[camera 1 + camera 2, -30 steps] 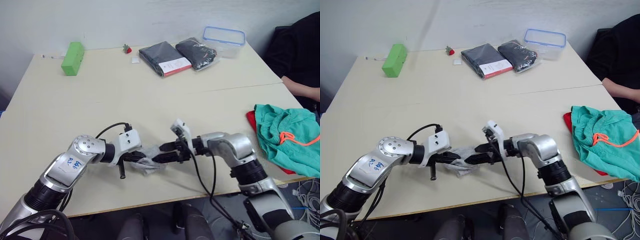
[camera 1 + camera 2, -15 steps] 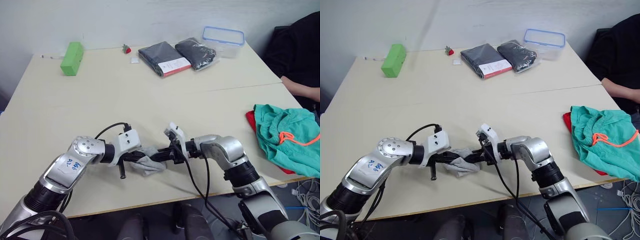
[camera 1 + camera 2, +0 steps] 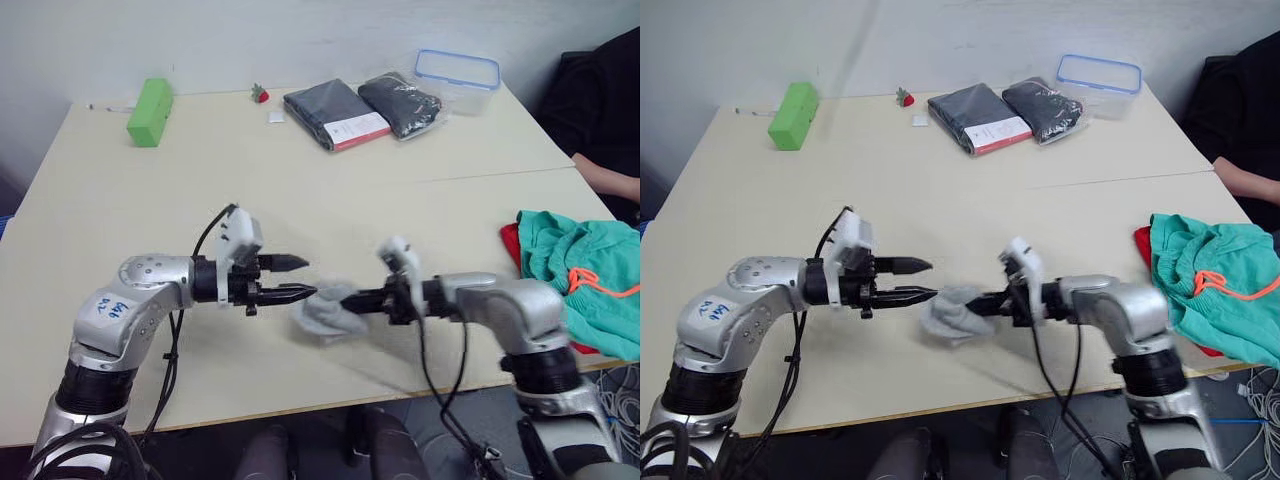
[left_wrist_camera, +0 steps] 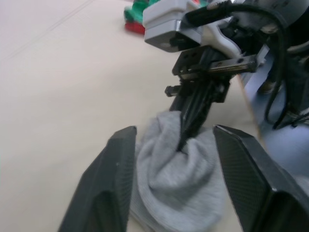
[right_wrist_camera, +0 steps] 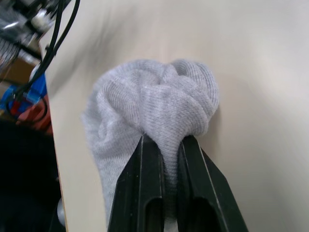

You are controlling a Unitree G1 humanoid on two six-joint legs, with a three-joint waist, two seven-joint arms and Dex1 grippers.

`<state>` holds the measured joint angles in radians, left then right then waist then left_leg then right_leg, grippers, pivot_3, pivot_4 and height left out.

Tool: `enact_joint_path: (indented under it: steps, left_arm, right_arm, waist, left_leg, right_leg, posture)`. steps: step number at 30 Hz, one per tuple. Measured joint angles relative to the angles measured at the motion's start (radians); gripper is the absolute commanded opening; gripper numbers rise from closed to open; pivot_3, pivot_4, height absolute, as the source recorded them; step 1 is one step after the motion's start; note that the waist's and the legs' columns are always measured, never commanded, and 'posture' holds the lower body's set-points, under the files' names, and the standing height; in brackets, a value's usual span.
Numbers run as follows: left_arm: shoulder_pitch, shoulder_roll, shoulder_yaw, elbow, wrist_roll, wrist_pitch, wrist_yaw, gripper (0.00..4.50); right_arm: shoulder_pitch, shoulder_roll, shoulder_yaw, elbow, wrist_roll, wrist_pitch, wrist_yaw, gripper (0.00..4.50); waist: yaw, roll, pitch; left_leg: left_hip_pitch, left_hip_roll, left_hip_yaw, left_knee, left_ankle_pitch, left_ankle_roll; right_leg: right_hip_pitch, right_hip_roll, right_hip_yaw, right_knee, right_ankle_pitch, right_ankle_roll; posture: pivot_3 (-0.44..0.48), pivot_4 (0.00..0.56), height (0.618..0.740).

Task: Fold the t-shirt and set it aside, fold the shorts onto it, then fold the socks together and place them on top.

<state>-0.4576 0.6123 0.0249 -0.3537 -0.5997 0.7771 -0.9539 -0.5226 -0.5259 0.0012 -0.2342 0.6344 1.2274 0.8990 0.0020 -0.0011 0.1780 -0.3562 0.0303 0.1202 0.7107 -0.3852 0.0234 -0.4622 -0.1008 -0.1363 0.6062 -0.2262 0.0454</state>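
Observation:
The light grey socks point(image 3: 325, 312) are a bunched bundle near the table's front edge. My right gripper point(image 3: 352, 299) is shut on them from the right. The knit fabric point(image 5: 154, 101) bulges past its pinched fingertips point(image 5: 145, 145). My left gripper point(image 3: 306, 278) stands open just left of the bundle, a little higher than it and touching nothing. In the left wrist view the socks point(image 4: 178, 183) lie between its spread fingers point(image 4: 113, 179). The teal shorts point(image 3: 580, 285) lie crumpled at the right edge on top of the red t-shirt point(image 3: 508, 240), of which a strip shows.
At the back of the table are a green block point(image 3: 149, 98), two dark packaged garments point(image 3: 335, 115), a clear container point(image 3: 458, 70) and a small red object point(image 3: 260, 94). A person's arm point(image 3: 610, 180) reaches in at the right. Bare tabletop point(image 3: 300, 190) spans the middle.
My left gripper has let go of the socks and opened. My right gripper has shut on them and carried them a little to the right.

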Motion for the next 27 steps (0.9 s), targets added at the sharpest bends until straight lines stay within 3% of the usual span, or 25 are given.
enact_joint_path:
  steps: [4,9,12,15,22,27]
  left_arm:
    - [-0.045,-0.03,0.009,0.008,-0.063,0.003,-0.003,4.47]
    - [-0.088,-0.036,-0.025,0.015,-0.08,-0.001,-0.032,4.47]
    - [-0.104,-0.057,-0.056,0.017,-0.076,-0.025,-0.04,4.47]
    - [-0.106,-0.067,-0.084,0.019,-0.06,-0.044,-0.038,4.47]
    - [-0.1,-0.083,-0.107,0.018,-0.039,-0.072,-0.017,4.47]
    - [-0.081,-0.088,-0.121,0.014,-0.032,-0.08,0.002,4.47]
  right_arm:
    - [0.073,-0.174,-0.25,-0.087,0.119,0.089,0.006,0.0]
    - [0.134,-0.381,-0.471,-0.028,0.182,0.129,0.033,0.0]
    - [0.185,-0.56,-0.602,0.143,0.132,0.088,0.057,0.0]
    - [0.231,-0.657,-0.646,0.285,0.071,0.011,0.086,0.0]
    - [0.259,-0.69,-0.624,0.66,-0.065,-0.203,0.098,0.0]
    - [0.179,-0.585,-0.523,0.833,-0.167,-0.388,0.004,0.0]
  waist:
    - [0.006,-0.001,0.0]
    - [0.002,-0.002,0.002]
    - [0.008,-0.002,0.002]
    - [0.012,-0.002,0.002]
    - [0.012,-0.002,0.002]
    - [0.002,-0.002,0.002]
  left_leg:
    - [0.0,0.0,0.0,0.0,0.0,0.001]
    - [0.002,0.0,0.003,-0.001,0.0,0.001]
    - [0.003,-0.001,0.004,-0.002,0.0,0.001]
    - [0.003,-0.001,0.005,-0.002,0.0,0.001]
    - [0.004,-0.001,0.007,-0.003,0.002,0.001]
    - [0.005,-0.001,0.007,-0.003,0.003,-0.002]
  right_leg:
    - [0.001,0.002,0.0,-0.002,0.0,0.001]
    - [0.001,0.003,0.002,-0.004,0.0,0.0]
    - [0.001,0.004,0.003,-0.005,0.0,0.0]
    - [0.001,0.005,0.004,-0.005,0.0,0.001]
    - [0.001,0.006,0.007,-0.004,0.001,0.001]
    - [0.001,0.006,0.008,-0.004,0.001,0.001]
  posture:
    - [0.0,0.15,0.74]
    - [0.0,0.15,0.74]
    - [0.0,0.15,0.74]
    - [0.0,0.15,0.74]
    - [0.0,0.15,0.74]
    - [0.0,0.15,0.74]
